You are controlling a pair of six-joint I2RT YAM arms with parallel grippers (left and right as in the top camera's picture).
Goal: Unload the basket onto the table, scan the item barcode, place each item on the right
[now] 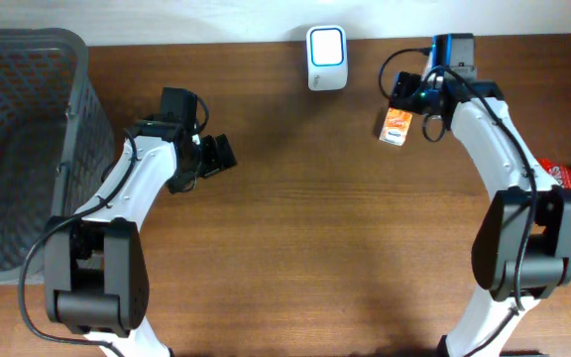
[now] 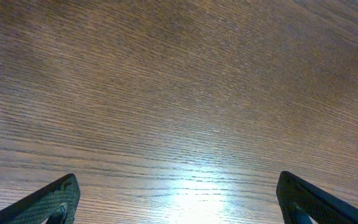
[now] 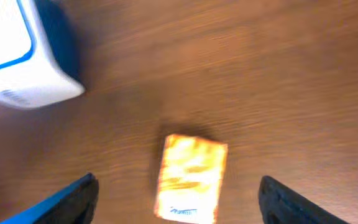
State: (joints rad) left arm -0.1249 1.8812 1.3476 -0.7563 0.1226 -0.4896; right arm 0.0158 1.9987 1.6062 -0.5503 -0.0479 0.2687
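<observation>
Viewing from overhead, I see a grey mesh basket [image 1: 75, 119] at the left edge of the tabletop [image 1: 305, 228], looking empty. The orange box [image 3: 191, 177] lies flat on the wood near the white scanner [image 1: 325, 58]. My right arm reaches toward the far edge, its gripper [image 3: 178, 179] released, fingers spread either side of the box without touching it. My left gripper [image 2: 178, 176] hangs spread wide over plain wood.

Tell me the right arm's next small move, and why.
Probably lower the right gripper to the orange box and close it: its jaws stand open, and the small orange box lies flat on the wooden table, touching neither finger, beside the white blue-rimmed scanner.
</observation>
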